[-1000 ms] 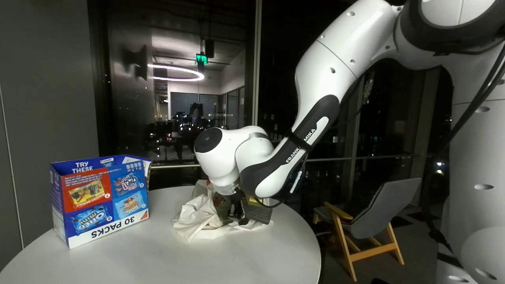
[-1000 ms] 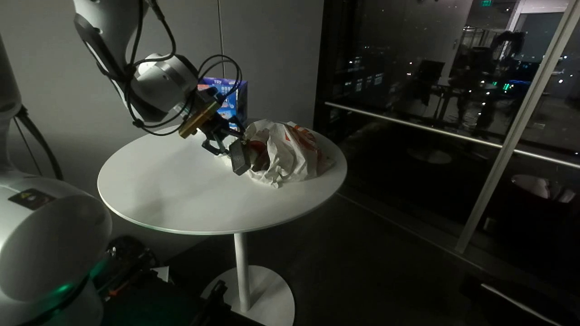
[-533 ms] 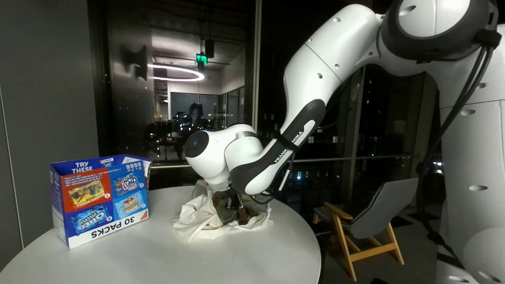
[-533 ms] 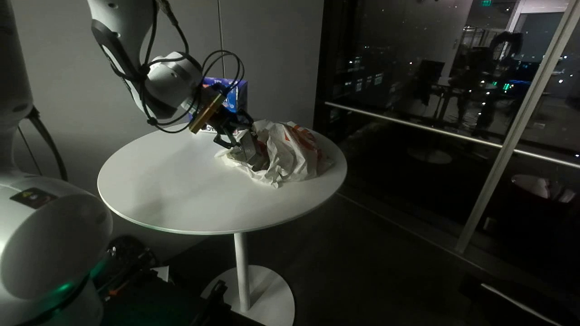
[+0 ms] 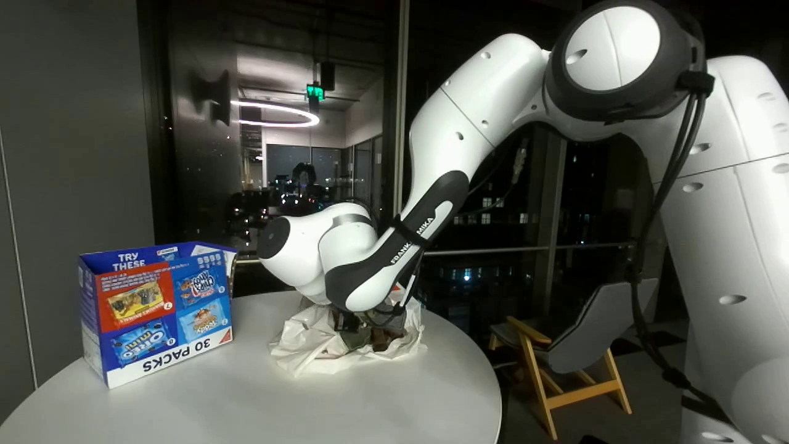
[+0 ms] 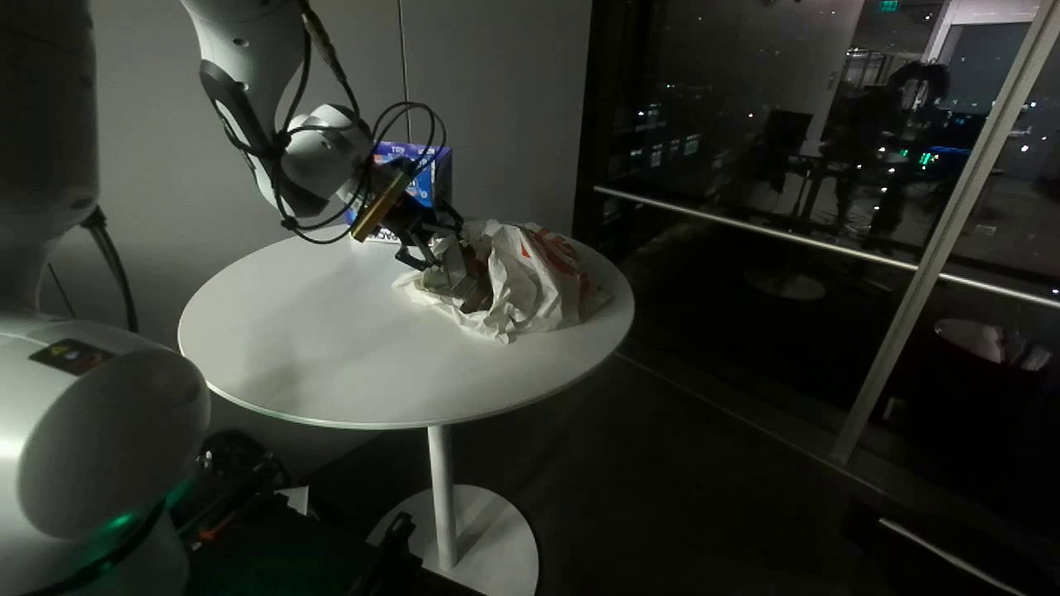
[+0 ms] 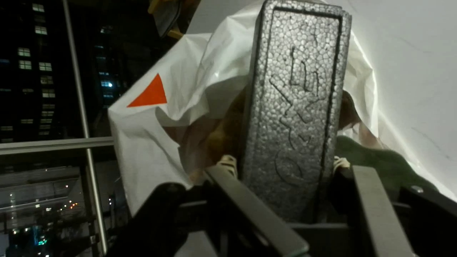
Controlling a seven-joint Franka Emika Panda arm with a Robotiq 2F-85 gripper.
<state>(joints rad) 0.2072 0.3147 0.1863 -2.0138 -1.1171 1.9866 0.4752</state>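
The gripper (image 7: pixel 285 165) clamps a dark-grey foam block (image 7: pixel 296 89) at the mouth of a crumpled white plastic bag (image 6: pixel 538 285), right of the snack box (image 5: pixel 161 311) in an exterior view.

What looks like an office lounge or break area at night, around a round white table (image 6: pixel 331 356) on a single pedestal (image 6: pixel 444 497). Behind the table, tall glazing (image 6: pixel 687 99) in slim metal frames (image 6: pixel 937 244) reaches the floor (image 6: pixel 662 488), with a metal rail (image 6: pixel 745 226) across it and another building (image 7: pixel 45 66) with lit windows outside. Beyond the table, a ring lamp (image 5: pixel 315 118) and a green sign (image 5: pixel 315 92) resembling an exit sign glow, whether through the glazing or mirrored in it is unclear. Beside the table stands a gray lounge chair (image 5: pixel 585 330) with wooden arms (image 5: pixel 529 330). On the table is a snack carton (image 5: pixel 157 314) printed "30 PACKS", and next to the table rises a gray wall (image 5: pixel 68 123)
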